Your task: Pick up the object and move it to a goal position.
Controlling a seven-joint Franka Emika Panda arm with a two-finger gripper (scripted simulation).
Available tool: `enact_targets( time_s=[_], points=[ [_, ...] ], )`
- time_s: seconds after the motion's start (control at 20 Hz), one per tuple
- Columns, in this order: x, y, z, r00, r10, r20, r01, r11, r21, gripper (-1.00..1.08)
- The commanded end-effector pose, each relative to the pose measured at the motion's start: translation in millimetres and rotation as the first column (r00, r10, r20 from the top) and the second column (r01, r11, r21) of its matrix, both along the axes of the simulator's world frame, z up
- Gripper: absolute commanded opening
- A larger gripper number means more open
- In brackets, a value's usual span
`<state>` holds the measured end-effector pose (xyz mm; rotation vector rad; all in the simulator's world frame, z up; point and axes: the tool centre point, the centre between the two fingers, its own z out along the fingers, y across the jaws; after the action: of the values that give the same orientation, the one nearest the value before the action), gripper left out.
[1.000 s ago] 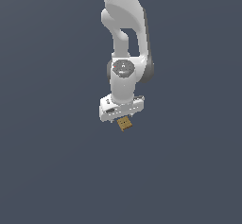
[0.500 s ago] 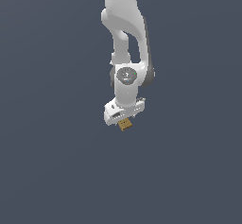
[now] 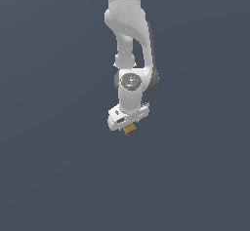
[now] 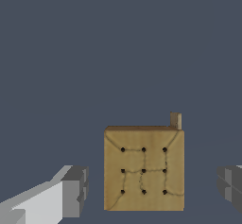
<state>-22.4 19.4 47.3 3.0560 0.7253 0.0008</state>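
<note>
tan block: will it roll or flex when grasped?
The block looks like flat-faced, boxy wood, so probably rigid and unlikely to roll. Its small corner nub might snag. The pincer fingers flank it with gaps, so it may shift as they close.

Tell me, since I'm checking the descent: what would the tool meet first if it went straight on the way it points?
Most likely the tan block: it sits between the fingers of the open tool, with gaps on both sides. How far ahead it lies is unclear.
</note>
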Motion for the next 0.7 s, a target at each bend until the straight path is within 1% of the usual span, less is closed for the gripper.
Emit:
enact_targets(
  time_s=[0.0, 0.2, 0.45, 0.5, 0.65],
  points=[
    [-0.9, 0.3, -12.3, 1.000, 0.002, -0.001, -0.002, 1.000, 0.000, 1.00],
    [-1.2, 0.2, -29.8, 1.000, 0.003, -0.001, -0.003, 1.000, 0.000, 1.00],
    [-0.3, 0.3, -36.6, 1.000, 0.004, -0.001, -0.004, 1.000, 0.000, 1.00],
    [-0.3, 0.3, -36.6, 1.000, 0.004, -0.001, -0.004, 1.000, 0.000, -1.00],
    [-0.3, 0.3, -36.6, 1.000, 0.004, -0.001, -0.004, 1.000, 0.000, -1.00]
  ],
)
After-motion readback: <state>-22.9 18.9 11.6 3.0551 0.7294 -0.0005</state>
